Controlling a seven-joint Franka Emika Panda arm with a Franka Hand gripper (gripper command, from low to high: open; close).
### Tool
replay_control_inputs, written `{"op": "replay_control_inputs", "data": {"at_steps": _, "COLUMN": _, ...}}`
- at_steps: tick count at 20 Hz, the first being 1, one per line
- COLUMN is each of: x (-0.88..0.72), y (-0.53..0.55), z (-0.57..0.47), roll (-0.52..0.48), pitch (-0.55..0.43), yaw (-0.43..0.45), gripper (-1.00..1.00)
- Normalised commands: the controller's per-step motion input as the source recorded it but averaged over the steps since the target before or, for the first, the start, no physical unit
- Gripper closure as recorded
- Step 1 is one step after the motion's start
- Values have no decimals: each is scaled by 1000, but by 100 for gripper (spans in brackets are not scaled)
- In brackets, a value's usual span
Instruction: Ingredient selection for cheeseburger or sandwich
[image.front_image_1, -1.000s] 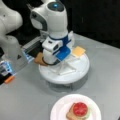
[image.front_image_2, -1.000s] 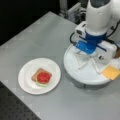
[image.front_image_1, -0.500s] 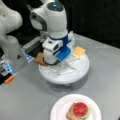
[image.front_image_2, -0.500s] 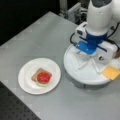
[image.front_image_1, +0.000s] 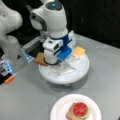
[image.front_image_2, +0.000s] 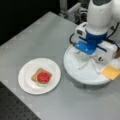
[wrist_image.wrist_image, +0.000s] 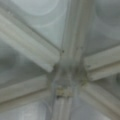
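While the sandwich (image.front_image_2: 42, 78) sits part-built on the white paper plate (image.front_image_2: 26, 86), it shows only a brown toast square (image.front_image_1: 70, 115) at the bottom, a rim of green leaf (image.front_image_2: 38, 83) and the red disc (image.front_image_1: 80, 109) on top — no upper toast yet. It lies a little off the plate's middle, with bare white rim all round it, so there is room to come down on it from above.

The other ingredients wait on the round white turntable tray (image.front_image_1: 82, 72), probably because its raised dividers keep each piece in its own section. The yellow-orange cheese square (image.front_image_2: 111, 72) lies at the tray's outer edge, partly over the rim. A second brown toast square (image.front_image_1: 41, 59) pokes out past the tray's edge on a front view's left, just beside the arm's lower body.

The gripper (image.front_image_1: 53, 58) hangs low over the tray, close to that toast, and the wrist view looks straight down on the white dividers (wrist_image.wrist_image: 67, 82) where they cross. Of the jaws I cannot tell whether they are released or clenched; nothing shows between them.

The grey table (image.front_image_2: 37, 37) lies bare between tray and plate, which stand near each other but apart — an open lane for carrying.
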Motion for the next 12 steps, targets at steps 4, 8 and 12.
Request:
{"op": "replay_control_inputs", "data": {"at_steps": 4, "x": -224, "y": 2, "z": -136, "roll": 180, "pitch": -240, "yaw": -116, "gripper": -100}}
{"op": "replay_control_inputs", "data": {"at_steps": 8, "x": -217, "y": -3, "z": -162, "roll": 139, "pitch": -225, "yaw": -86, "gripper": -100}}
{"op": "replay_control_inputs", "data": {"at_steps": 12, "x": -236, "y": 4, "z": -192, "roll": 119, "pitch": -212, "yaw": -76, "gripper": -100}}
